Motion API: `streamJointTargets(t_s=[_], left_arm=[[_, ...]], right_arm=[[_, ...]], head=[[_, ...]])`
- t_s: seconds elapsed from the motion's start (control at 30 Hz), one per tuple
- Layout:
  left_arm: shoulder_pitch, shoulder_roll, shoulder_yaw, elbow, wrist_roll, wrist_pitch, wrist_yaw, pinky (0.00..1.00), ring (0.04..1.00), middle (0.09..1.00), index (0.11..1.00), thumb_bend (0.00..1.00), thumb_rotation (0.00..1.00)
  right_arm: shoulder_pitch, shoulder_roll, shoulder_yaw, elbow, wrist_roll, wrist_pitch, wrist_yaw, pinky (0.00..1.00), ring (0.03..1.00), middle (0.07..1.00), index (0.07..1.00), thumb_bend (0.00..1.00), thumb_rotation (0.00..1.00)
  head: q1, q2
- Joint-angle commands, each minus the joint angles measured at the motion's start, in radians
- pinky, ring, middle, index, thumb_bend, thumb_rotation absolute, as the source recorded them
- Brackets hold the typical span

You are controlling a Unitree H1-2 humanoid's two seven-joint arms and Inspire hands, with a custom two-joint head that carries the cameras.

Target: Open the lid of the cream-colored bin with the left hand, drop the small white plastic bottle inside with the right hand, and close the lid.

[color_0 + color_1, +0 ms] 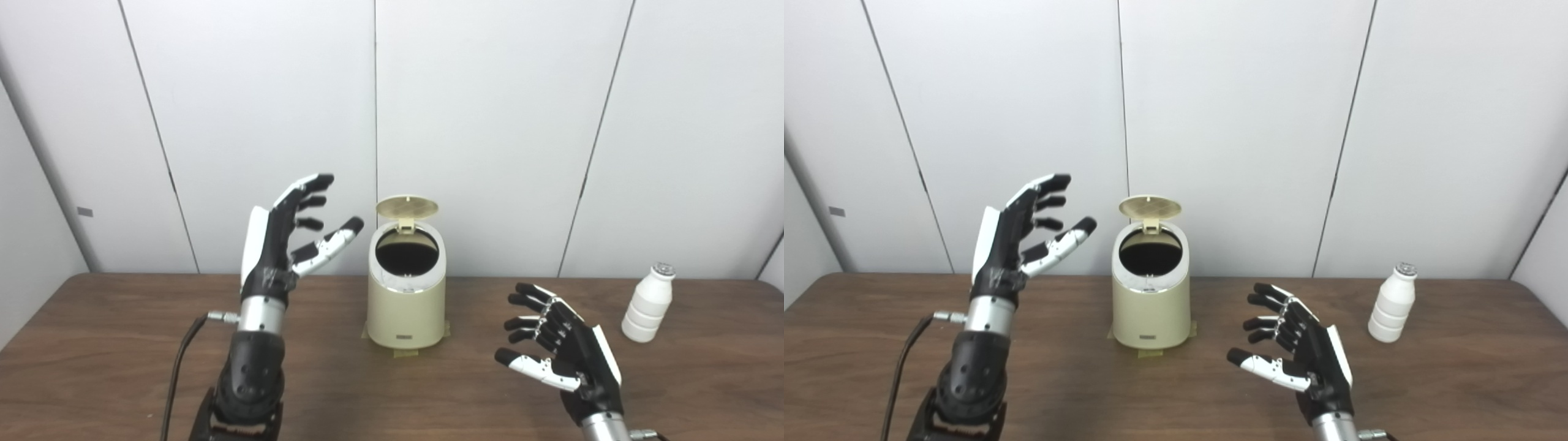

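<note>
The cream-colored bin [407,306] stands at the table's middle, taped down at its base. Its round lid [407,207] stands tipped up at the back, and the dark inside shows. My left hand [288,233] is raised to the left of the bin, open, fingers spread, touching nothing. The small white plastic bottle [649,302] stands upright at the far right of the table. My right hand [560,355] is open and empty above the table, between the bin and the bottle, well apart from both.
The brown wooden table [122,343] runs the picture's full width. White wall panels [490,122] stand close behind the bin. A black cable [177,367] hangs from my left wrist.
</note>
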State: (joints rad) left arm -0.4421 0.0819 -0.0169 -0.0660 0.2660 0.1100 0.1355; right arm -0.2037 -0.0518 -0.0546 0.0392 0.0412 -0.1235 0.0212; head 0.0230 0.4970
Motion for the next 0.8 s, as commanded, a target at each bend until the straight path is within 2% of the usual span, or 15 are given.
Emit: streamJointTargets(t_s=[0.0,0.13,0.23,0.3,0.4,0.6,0.67,0.7,0.77], left_arm=[[0.012,-0.008,0.021,-0.055,-0.035,-0.003,-0.008,0.56,0.69,0.753,0.759,0.64,0.25],[0.129,-0.021,0.055,-0.107,-0.112,-0.01,-0.03,0.5,0.636,0.714,0.738,0.64,0.26],[0.194,-0.022,0.059,-0.102,-0.145,-0.056,-0.042,0.49,0.629,0.701,0.724,0.65,0.26],[0.225,-0.027,0.06,-0.061,-0.169,-0.109,-0.046,0.49,0.621,0.691,0.711,0.67,0.27],[0.238,-0.029,0.06,0.0,-0.205,-0.165,-0.057,0.48,0.604,0.678,0.705,0.68,0.26],[0.231,-0.011,0.066,0.048,-0.244,-0.201,-0.095,0.5,0.626,0.686,0.706,0.69,0.25],[0.231,-0.006,0.071,0.052,-0.249,-0.203,-0.1,0.51,0.626,0.686,0.704,0.68,0.22],[0.231,0.0,0.073,0.057,-0.247,-0.209,-0.102,0.51,0.63,0.69,0.705,0.66,0.21],[0.232,0.013,0.078,0.066,-0.242,-0.22,-0.105,0.51,0.629,0.687,0.704,0.64,0.19]], right_arm=[[-0.035,-0.004,-0.002,-0.031,0.001,-0.027,-0.003,0.48,0.572,0.726,0.735,0.72,0.15],[-0.033,-0.007,-0.004,-0.033,0.002,-0.026,-0.002,0.48,0.573,0.726,0.734,0.73,0.15],[-0.032,-0.008,-0.005,-0.024,0.009,-0.038,0.002,0.48,0.573,0.726,0.735,0.72,0.14],[-0.031,-0.004,-0.006,-0.021,0.016,-0.033,0.002,0.49,0.569,0.727,0.737,0.71,0.12],[-0.03,0.0,-0.002,-0.017,0.019,-0.029,0.002,0.49,0.575,0.73,0.736,0.72,0.11],[-0.051,0.009,0.004,-0.03,0.0,-0.018,-0.01,0.52,0.595,0.723,0.732,0.77,0.14],[-0.088,-0.02,-0.002,-0.016,-0.014,-0.023,-0.006,0.53,0.597,0.737,0.739,0.78,0.14],[-0.113,-0.043,-0.006,-0.003,-0.031,-0.028,-0.005,0.58,0.602,0.751,0.744,0.79,0.14],[-0.173,-0.097,-0.013,0.003,-0.07,-0.024,-0.001,0.58,0.618,0.763,0.754,0.79,0.15]], head=[[0.001,0.001],[0.001,0.001],[0.004,-0.002],[0.003,-0.005],[-0.004,-0.011],[-0.097,-0.047],[-0.138,-0.063],[-0.172,-0.077],[-0.218,-0.098]])
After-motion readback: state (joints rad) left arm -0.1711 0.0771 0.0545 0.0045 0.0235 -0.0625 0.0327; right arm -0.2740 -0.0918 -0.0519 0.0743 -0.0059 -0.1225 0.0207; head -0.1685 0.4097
